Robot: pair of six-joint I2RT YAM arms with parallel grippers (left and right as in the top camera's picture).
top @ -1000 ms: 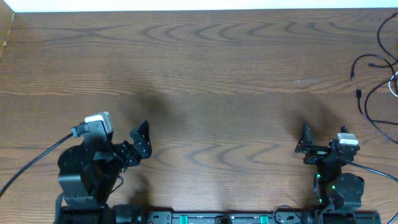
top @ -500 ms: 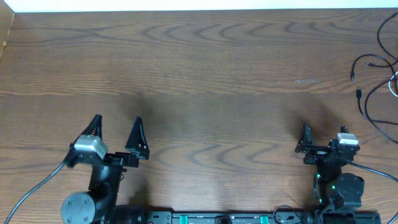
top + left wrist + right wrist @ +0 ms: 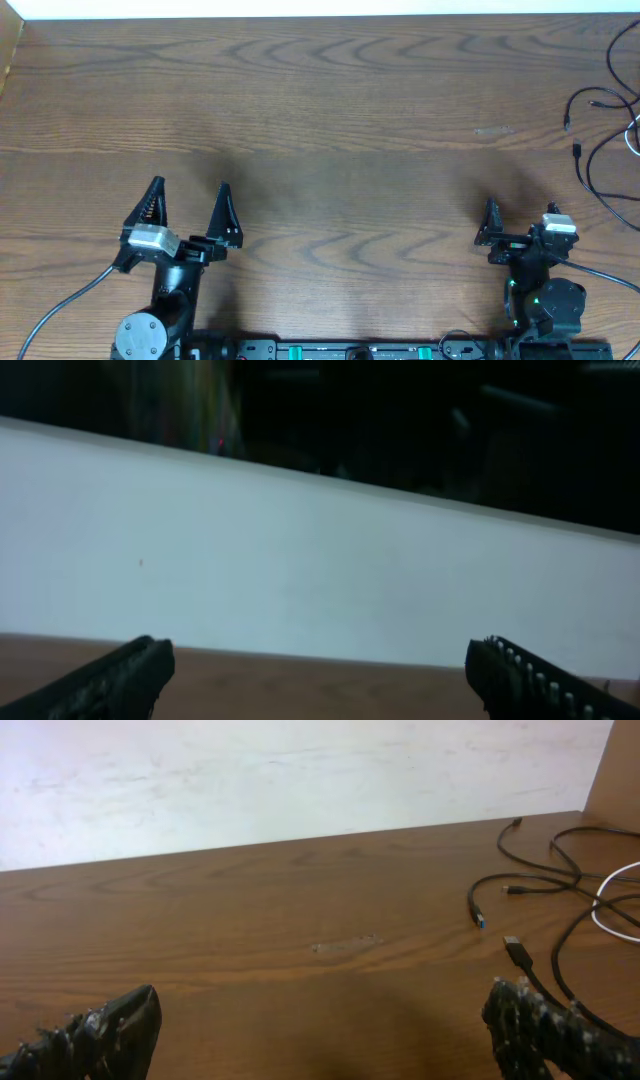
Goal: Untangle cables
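A: Cables (image 3: 562, 875), where?
B: Lying loose at far right of table (image 3: 350, 100), black plus one white.
A: Pincers?
B: Left gripper (image 3: 188, 190) spread wide, holding nothing; right gripper (image 3: 325, 1015) likewise, well apart from cables.

Several thin black cables (image 3: 545, 870) lie loose and crossing one another at the far right edge of the counter (image 3: 330, 120). Their small plug ends (image 3: 514, 949) lie flat. One white cord (image 3: 603, 892) curves among them, partly out of frame.
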